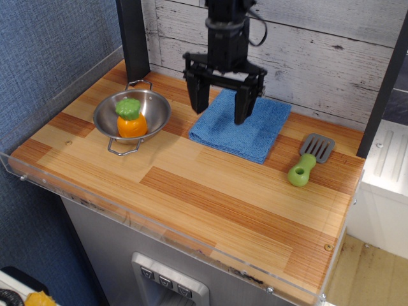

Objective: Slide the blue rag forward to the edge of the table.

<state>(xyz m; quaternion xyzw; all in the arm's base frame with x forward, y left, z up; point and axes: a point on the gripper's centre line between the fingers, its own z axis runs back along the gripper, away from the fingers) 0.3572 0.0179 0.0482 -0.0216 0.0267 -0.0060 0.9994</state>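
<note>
Overhead, the black two-fingered gripper [220, 111] hung with its jaws spread wide and grasping nothing, its fingertips just above the flat, folded medium-blue terry rag [245, 127]. The rag lay toward the back of the orange-brown and light wood plank table [210, 197], near the whitewashed board wall [331, 57]. To one side stood a steel bowl [132, 113] holding an orange toy vegetable with a green top [131, 118]; on the other side lay a green-handled grey spatula [307, 160].
</note>
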